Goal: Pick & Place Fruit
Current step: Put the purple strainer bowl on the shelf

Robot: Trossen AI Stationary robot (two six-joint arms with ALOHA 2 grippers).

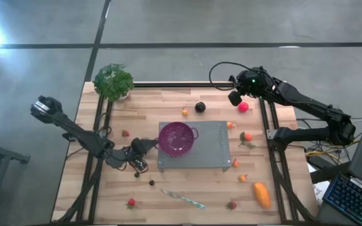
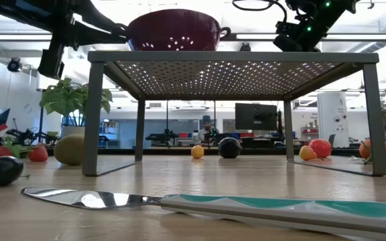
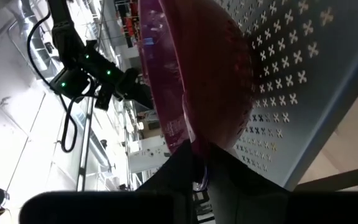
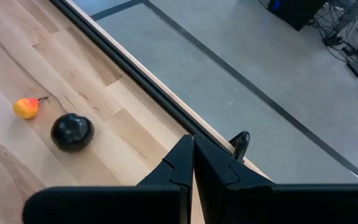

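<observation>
A purple colander stands upright on a grey perforated rack in the middle of the table. My left gripper is shut on the colander's left side. My right gripper hangs shut above the far right of the table, holding nothing. Below it lie a dark plum and a small orange fruit. A pink-red ball lies to its right. Strawberries, small orange pieces and an oblong orange fruit lie around the rack. My left gripper pinches the colander's handle between its two fingers, on the side toward the table's left. The fingers come in about level from the table's left. The colander stays upright with its base at the rack's top.
A silver knife with a teal handle lies near the front edge. A leafy plant stands at the far left corner. An olive-green kiwi lies left of the rack's leg. A laptop sits off the table's right side.
</observation>
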